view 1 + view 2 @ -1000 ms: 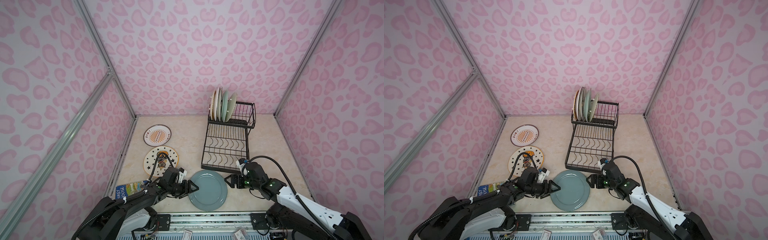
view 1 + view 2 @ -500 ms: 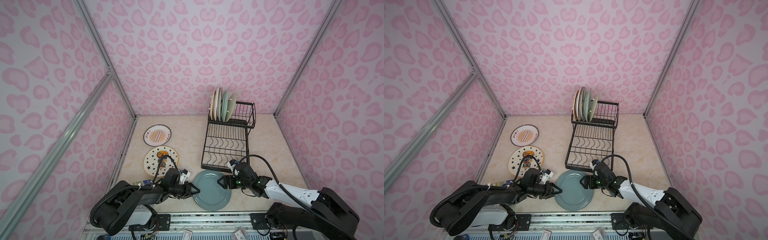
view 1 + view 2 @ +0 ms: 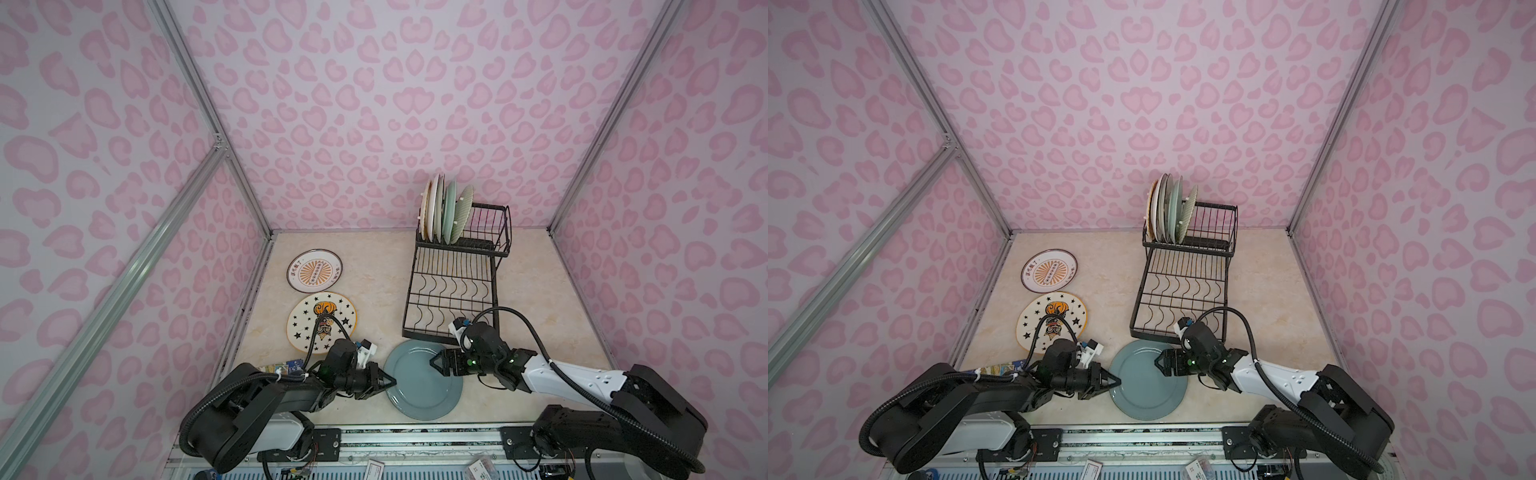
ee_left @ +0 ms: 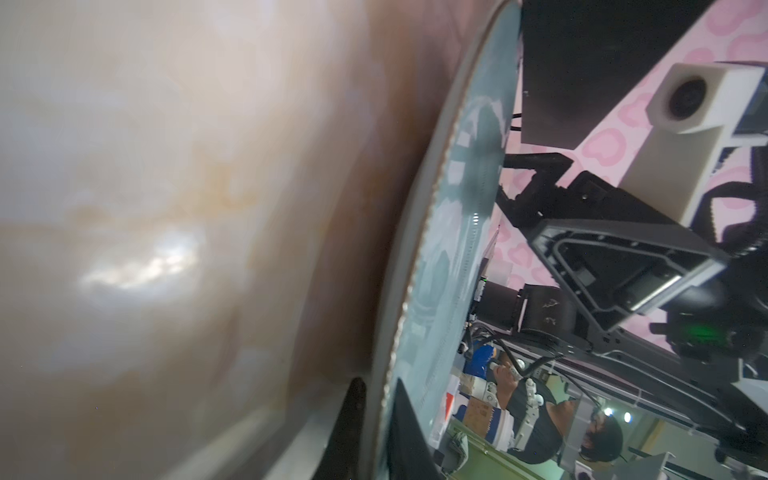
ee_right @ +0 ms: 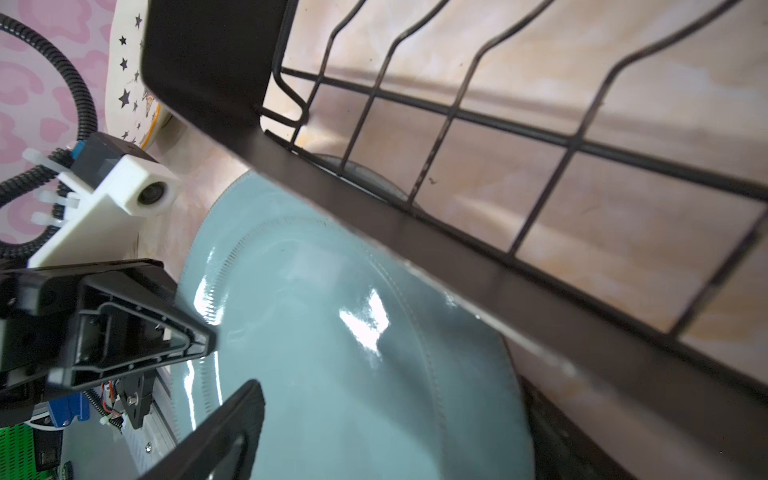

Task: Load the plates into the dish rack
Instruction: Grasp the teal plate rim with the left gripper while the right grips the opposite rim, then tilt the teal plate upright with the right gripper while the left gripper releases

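Pinching plate [image 3: 424,386] rim — left gripper [image 3: 391,380] (book [image 3: 286,367] half-hidden).

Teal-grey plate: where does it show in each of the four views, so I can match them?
In a top view: teal-grey plate lies low centre, at the dish rack's near end.
In a top view: likewise low centre.
Left wrist: edge-on, rim between the fingers.
Right wrist: broad glossy face, partly behind the rack's bar.
Shared landmark: left gripper, shut on its rim.

Both top views evenly lit, sharp; corners dimmer, straight lines bowed toward edges. Left wrist view: tabletop [image 4: 166,187] blurred, glare patch left of centre. Right wrist view: white glare on teal plate [image 5: 332,365].
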### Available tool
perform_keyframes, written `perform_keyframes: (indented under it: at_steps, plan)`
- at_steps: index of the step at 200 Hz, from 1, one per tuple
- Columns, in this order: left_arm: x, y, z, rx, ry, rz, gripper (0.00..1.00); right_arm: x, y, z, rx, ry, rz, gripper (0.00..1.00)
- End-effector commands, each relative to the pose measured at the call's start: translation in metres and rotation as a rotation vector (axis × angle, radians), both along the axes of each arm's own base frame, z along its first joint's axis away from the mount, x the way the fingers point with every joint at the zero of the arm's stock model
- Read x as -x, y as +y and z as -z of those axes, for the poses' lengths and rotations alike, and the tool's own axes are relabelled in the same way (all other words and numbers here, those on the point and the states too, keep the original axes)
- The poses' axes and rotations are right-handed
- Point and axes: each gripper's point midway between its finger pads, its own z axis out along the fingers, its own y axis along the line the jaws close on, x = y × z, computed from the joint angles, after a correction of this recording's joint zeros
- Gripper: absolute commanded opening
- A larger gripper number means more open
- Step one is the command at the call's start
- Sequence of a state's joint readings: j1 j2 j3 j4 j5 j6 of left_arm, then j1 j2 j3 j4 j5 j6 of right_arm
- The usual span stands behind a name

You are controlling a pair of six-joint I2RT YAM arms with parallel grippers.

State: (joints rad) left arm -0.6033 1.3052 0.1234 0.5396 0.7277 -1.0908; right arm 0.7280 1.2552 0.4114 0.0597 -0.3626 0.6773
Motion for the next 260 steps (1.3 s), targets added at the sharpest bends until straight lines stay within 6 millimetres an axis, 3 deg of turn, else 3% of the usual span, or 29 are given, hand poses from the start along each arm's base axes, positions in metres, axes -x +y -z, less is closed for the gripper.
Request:
perform_keyframes:
  at_steps: [1, 37, 63, 114, 160, 184, 206, 230, 260]
  plan:
    - [-0.016, 0.0, -0.008, -0.011, -0.06, -0.056, 0.04, 0.0, 0.009, -0.007, -0.037, 0.005, -0.02, 0.9]
    - [-0.015, 0.007, -0.018, -0.024, -0.087, -0.08, 0.04, -0.003, 0.012, -0.024, -0.036, -0.026, -0.03, 0.92]
    - [-0.012, 0.036, -0.009, -0.204, -0.125, -0.129, 0.04, -0.005, 0.011, -0.042, -0.045, -0.063, -0.027, 0.94]
    - [-0.003, 0.052, -0.047, -0.152, -0.187, -0.189, 0.04, -0.007, 0.008, -0.078, -0.045, -0.131, -0.037, 0.95]
    - [-0.018, 0.067, -0.114, -0.125, -0.306, -0.328, 0.04, -0.021, 0.001, -0.13, -0.012, -0.269, -0.031, 0.98]
    - [-0.022, 0.065, -0.154, -0.066, -0.352, -0.349, 0.04, -0.029, -0.009, -0.159, -0.005, -0.331, -0.009, 0.98]
    - [-0.021, 0.072, -0.174, -0.088, -0.377, -0.365, 0.04, -0.033, -0.016, -0.184, 0.003, -0.378, 0.005, 0.98]
    - [-0.028, 0.077, -0.199, -0.081, -0.429, -0.412, 0.04, -0.039, -0.023, -0.2, 0.032, -0.434, 0.021, 0.98]
    - [-0.05, 0.077, -0.246, -0.07, -0.512, -0.473, 0.04, -0.055, -0.027, -0.215, 0.045, -0.473, 0.055, 0.98]
